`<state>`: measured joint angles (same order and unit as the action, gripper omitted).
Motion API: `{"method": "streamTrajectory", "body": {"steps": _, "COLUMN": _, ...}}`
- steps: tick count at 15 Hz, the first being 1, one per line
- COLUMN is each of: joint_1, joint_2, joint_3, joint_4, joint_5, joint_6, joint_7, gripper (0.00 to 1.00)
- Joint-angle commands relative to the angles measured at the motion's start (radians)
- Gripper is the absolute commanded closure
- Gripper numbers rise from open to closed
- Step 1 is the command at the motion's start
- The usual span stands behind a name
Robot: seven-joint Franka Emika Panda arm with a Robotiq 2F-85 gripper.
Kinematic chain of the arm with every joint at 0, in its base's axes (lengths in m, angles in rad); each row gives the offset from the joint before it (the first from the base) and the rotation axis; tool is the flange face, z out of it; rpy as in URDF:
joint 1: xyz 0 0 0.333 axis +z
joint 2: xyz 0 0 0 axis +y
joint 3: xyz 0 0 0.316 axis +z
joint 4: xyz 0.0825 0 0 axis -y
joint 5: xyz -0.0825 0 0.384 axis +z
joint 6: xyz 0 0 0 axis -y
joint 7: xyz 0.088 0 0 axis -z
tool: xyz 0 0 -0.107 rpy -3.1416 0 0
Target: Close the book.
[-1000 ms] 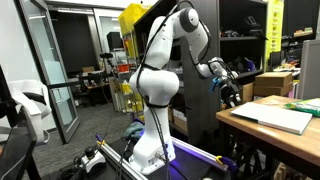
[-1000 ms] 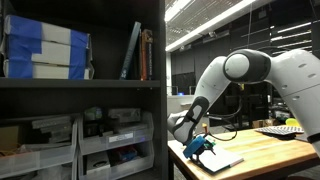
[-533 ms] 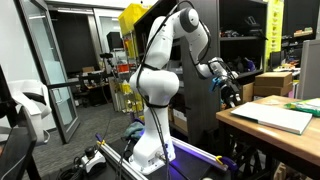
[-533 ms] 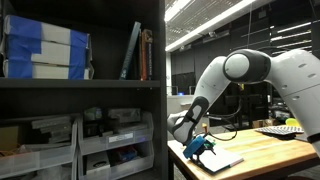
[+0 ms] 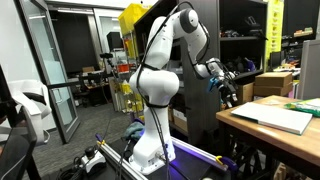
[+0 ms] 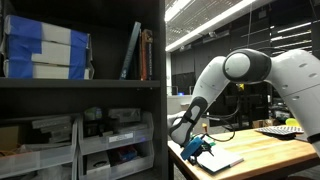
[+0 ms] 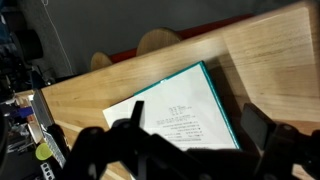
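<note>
Lab: stocked shelving [image 6: 80,84], workbench [image 6: 280,150]

quick count: one book [image 7: 185,115] on one wooden table [image 7: 270,50]. one arm [image 5: 160,75], one gripper [image 5: 228,95]. two rounded wooden shapes [image 7: 158,41] past table's far edge. one small yellow-green thing [image 7: 42,152].

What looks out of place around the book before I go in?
Nothing looks spilled or damaged. The book lies closed and flat on the wooden table, turned at an angle to the table's edge rather than square with it. The claw is open and apart from the book.
</note>
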<state>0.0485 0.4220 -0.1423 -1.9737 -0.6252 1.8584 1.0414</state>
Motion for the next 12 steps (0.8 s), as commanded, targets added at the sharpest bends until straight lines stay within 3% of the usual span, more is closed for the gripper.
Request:
{"method": "streamTrajectory", "body": {"steps": 1, "joint_1": 0.004, "joint_2": 0.018, "joint_3": 0.009, "joint_4": 0.027, "joint_5": 0.005, "joint_6": -0.033, "joint_7": -0.001, "gripper": 0.00}}
{"method": "streamTrajectory", "body": {"steps": 12, "joint_1": -0.009, "joint_2": 0.063, "joint_3": -0.007, "joint_4": 0.058, "joint_5": -0.005, "joint_6": -0.021, "joint_7": 0.000, "gripper": 0.00}}
